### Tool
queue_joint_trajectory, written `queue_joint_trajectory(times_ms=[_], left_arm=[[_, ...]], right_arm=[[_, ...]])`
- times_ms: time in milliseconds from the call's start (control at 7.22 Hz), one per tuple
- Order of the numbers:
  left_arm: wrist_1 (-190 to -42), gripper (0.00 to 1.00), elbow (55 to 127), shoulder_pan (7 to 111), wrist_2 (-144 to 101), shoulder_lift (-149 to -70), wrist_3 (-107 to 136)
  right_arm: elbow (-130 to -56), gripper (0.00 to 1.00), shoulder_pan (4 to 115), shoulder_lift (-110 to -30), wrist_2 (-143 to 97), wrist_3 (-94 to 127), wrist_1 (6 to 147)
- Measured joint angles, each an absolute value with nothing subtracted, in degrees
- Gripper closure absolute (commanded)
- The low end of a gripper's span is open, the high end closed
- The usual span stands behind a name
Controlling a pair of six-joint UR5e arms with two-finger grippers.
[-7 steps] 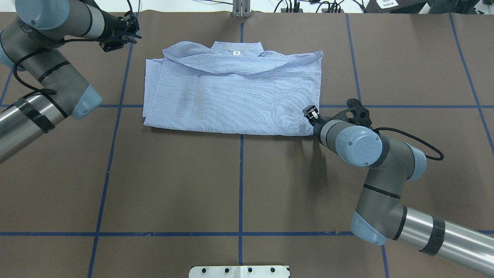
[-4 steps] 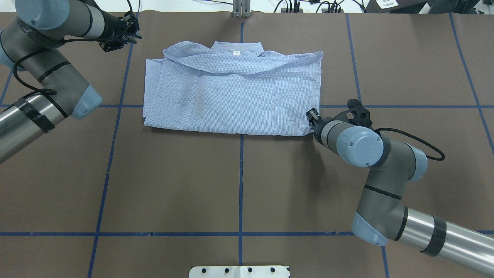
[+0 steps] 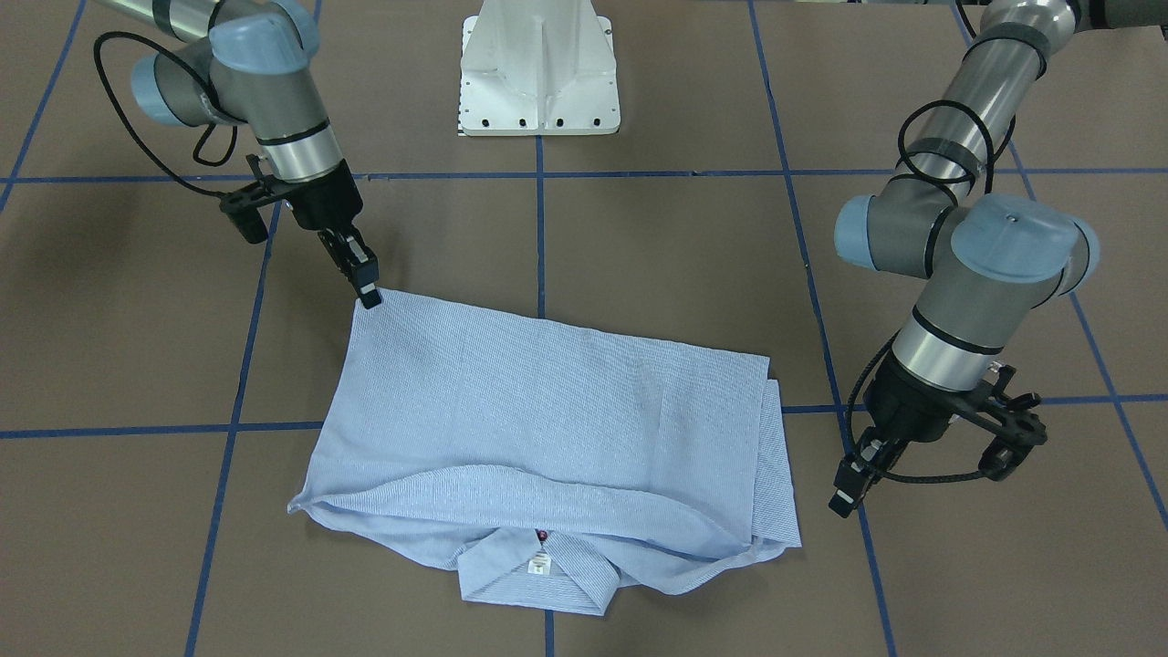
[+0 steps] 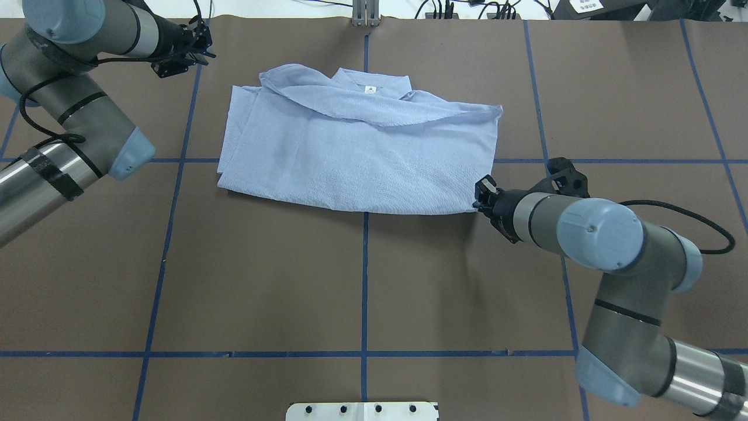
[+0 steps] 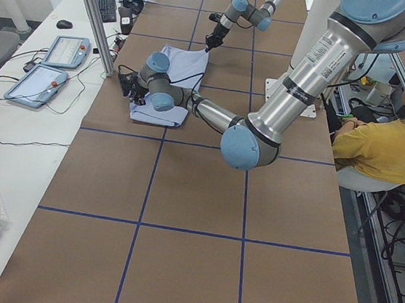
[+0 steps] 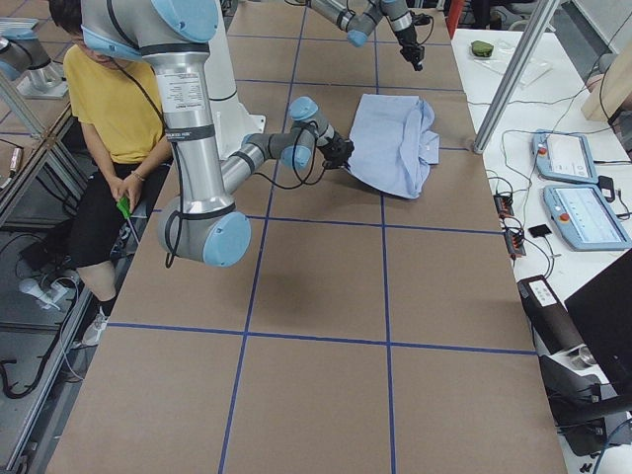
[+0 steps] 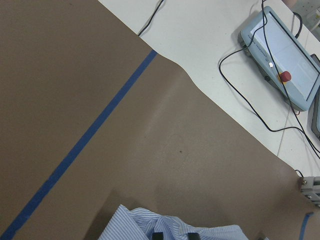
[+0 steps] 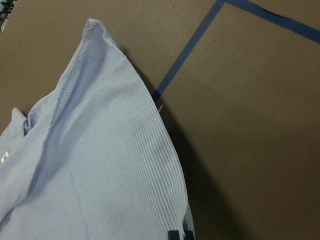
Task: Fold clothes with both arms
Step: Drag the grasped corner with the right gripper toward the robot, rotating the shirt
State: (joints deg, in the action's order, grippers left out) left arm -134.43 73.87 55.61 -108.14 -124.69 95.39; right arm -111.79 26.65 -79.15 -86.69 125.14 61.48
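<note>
The shirt (image 4: pixel 362 158) lies on the far middle of the brown table (image 4: pixel 263 280), collar toward the far edge. The right gripper (image 4: pixel 480 196) pinches its near right corner. The left gripper (image 3: pixel 847 493) hangs near its far left corner, fingers (image 7: pixel 157 235) spread, touching nothing. Past the far edge sit two screens (image 6: pixel 565 158) — a person (image 5: pixel 382 146) sits by the white base (image 3: pixel 540 82). Nearer, the table runs wide, crossed by blue tape lines (image 4: pixel 364 280).

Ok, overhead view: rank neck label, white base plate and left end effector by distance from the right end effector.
The right end effector grips the shirt's near right corner.
1. Neck label: at the collar, far side.
2. White base plate: near edge, centre.
3. Left end effector: far left.
</note>
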Motion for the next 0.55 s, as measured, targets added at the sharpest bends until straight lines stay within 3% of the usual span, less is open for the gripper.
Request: queue_joint_trajectory(times_ms=[277,554], left_arm=[[-134.1,0.71,77.2,55.2,-108.7,-124.0,95.8],[-133.1,0.68,81.7,54.9,-111.6,-122.3,96.0]], right_arm=[[-121.0,1.0,20.7,-85.1,-90.9,125.4,62.1],[-125.7,1.0,15.8,-88.0,-101.2,125.4,62.2]])
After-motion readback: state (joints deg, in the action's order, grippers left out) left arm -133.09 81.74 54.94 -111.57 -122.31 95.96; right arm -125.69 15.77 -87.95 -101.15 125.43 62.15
